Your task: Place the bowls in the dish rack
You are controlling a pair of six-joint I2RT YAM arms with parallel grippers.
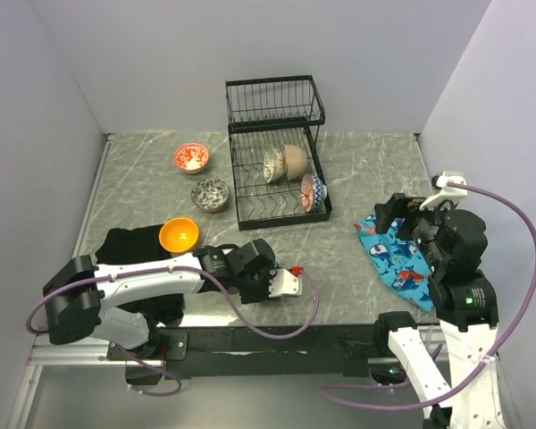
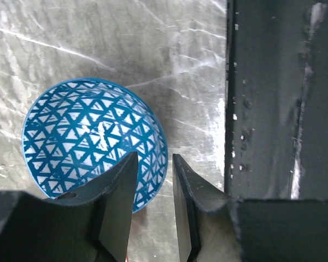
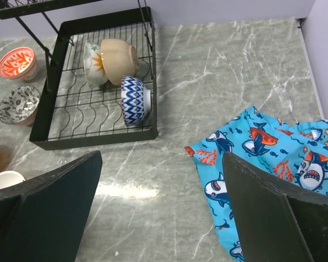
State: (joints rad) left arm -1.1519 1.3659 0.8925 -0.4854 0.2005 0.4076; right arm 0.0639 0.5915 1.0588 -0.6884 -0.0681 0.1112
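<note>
Near the front edge of the tabletop (image 2: 169,65), my left hand (image 2: 154,158) is straddling the rim of the blue triangle-print bowl (image 2: 87,147). One finger is lying over the inside and the other is standing just outside the wall. Jaws are standing narrow; I cannot tell whether the pads are pressing the wall. The bowl is sitting upright, mouth up, just beside the black rail (image 2: 273,109).

Handling, as I am judging it: small and light, stiff, probably glazed, so slick under the pads and liable to chip if knocked on wire. I am reckoning the rim the best hold, with one finger in, one out, and seated well down the wall so the bowl is not pivoting.

My right hand (image 3: 162,164) is hanging wide and holding nothing, above bare tabletop just beside the blue shark-print cloth (image 3: 273,158).

Farther out, the dish rack (image 3: 93,139) is carrying three bowls on edge in its lower tray: a flower-print bowl (image 3: 92,64) touching a beige bowl (image 3: 119,59), and a blue zigzag bowl (image 3: 134,99) nearer the front. The upper shelf is showing none.

Left of the rack, a red-patterned bowl (image 1: 191,158) and a grey-patterned bowl (image 1: 211,194) are waiting. An orange bowl (image 1: 179,235) is sitting by a black cloth (image 1: 129,243), and a white bowl (image 3: 3,181) is only partly showing.

I am finding no brand, label or readable writing anywhere.
</note>
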